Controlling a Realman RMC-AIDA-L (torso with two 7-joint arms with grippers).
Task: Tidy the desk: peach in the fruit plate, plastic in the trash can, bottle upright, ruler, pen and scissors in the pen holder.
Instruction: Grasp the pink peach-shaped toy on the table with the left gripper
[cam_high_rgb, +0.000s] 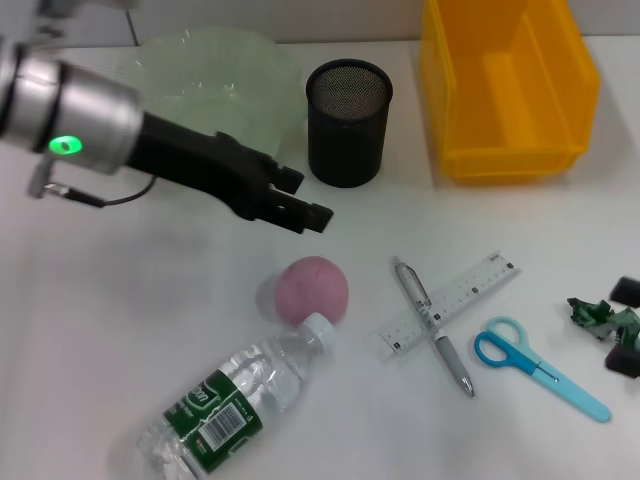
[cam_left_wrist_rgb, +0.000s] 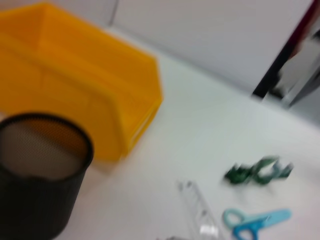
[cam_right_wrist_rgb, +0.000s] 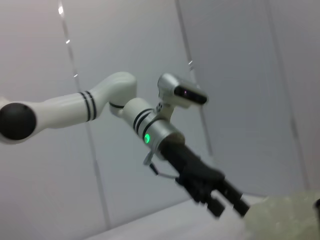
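Note:
My left gripper (cam_high_rgb: 308, 200) hangs open and empty over the table, behind and slightly left of the pink peach (cam_high_rgb: 312, 289); it also shows in the right wrist view (cam_right_wrist_rgb: 230, 209). A clear bottle (cam_high_rgb: 235, 400) lies on its side with its cap against the peach. The pale green fruit plate (cam_high_rgb: 222, 75) is at the back left, beside the black mesh pen holder (cam_high_rgb: 348, 122). The pen (cam_high_rgb: 433, 325) lies across the ruler (cam_high_rgb: 450, 303), with the blue scissors (cam_high_rgb: 540, 367) to their right. Crumpled green plastic (cam_high_rgb: 600, 318) sits at the right edge. The yellow trash can (cam_high_rgb: 505, 85) stands at the back right.
In the left wrist view the pen holder (cam_left_wrist_rgb: 42, 175) is close by, with the yellow trash can (cam_left_wrist_rgb: 75, 75) behind it and the plastic (cam_left_wrist_rgb: 257, 171) and scissors (cam_left_wrist_rgb: 255, 222) farther off. Bare table lies at the front left.

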